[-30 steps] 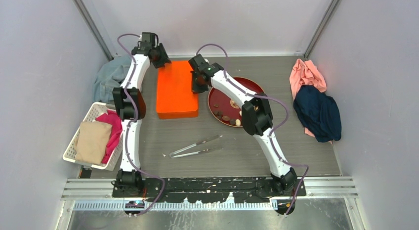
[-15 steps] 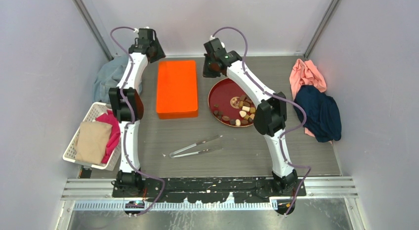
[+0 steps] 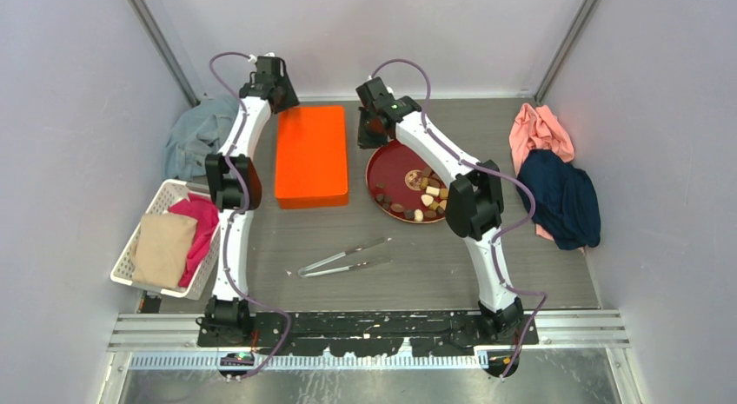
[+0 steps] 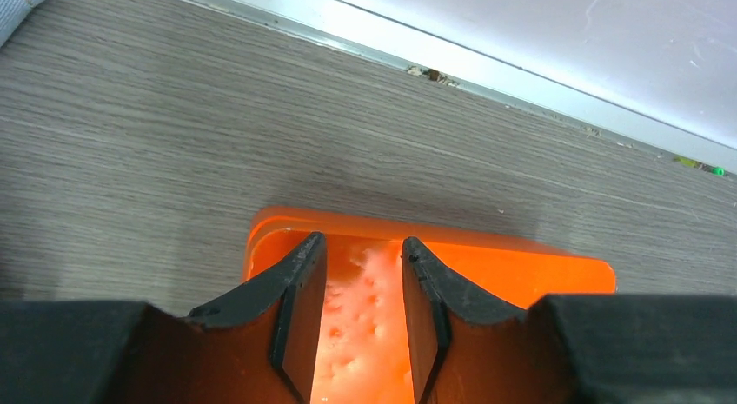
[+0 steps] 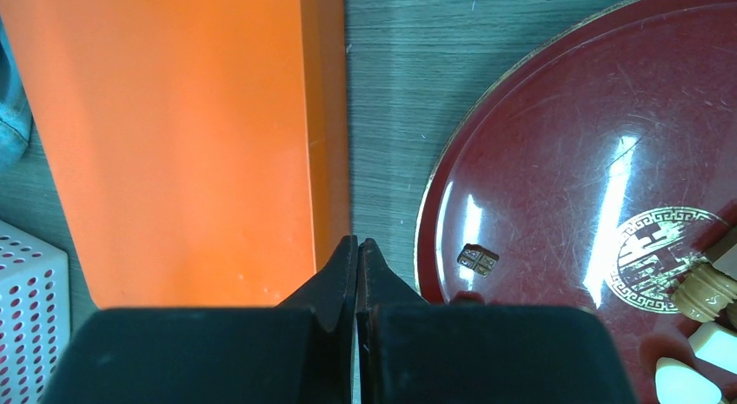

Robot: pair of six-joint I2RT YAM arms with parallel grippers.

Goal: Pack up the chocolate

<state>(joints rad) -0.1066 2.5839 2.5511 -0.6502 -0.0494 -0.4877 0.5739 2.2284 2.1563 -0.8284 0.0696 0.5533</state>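
Brown, tan and cream-white bite-sized chocolates [image 3: 424,200] lie heaped on the near-right part of a glossy dark red round plate [image 3: 389,161] on the grey wood-grain tabletop [image 3: 417,265]. One square brown piece [image 5: 478,258] sits apart from the heap. Just left of the plate stands an orange rectangular box [image 3: 311,156]. The left arm's fingers [image 4: 300,300] are spread apart over the box's far edge. The right arm's fingers [image 5: 339,278] are pressed together, holding nothing, above the gap between box and plate.
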